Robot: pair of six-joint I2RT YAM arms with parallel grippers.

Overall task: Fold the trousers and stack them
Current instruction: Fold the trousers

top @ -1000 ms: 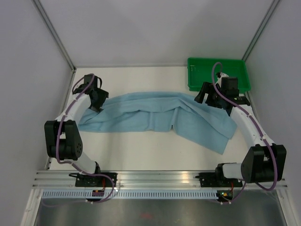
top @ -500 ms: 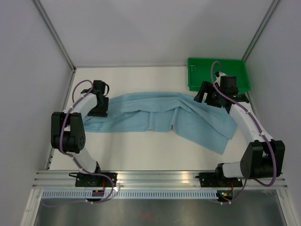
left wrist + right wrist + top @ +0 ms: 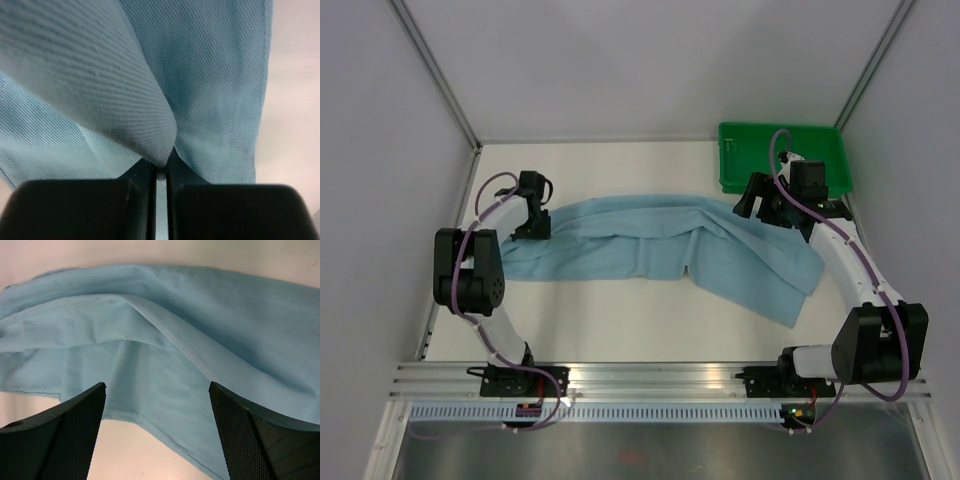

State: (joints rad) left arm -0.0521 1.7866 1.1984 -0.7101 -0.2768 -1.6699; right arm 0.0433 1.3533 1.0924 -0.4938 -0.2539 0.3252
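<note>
Sky-blue trousers (image 3: pixel 650 245) lie beside the green tray (image 3: pixel 750 150); left gripper (image 3: pixel 160 172) pinches their end farthest from it, right gripper (image 3: pixel 157 390) gapes wide over the cloth nearest it.

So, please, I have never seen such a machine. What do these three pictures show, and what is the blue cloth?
These are two robot arms fixed at the near edge of the table. One picture looks down from above and behind; the other two come from a camera on each wrist. On the table lie light blue trousers, spread out, and a green tray in the far right corner. The left gripper is shut on a fold of the trousers. The right gripper is open above the cloth and holds nothing.
</note>
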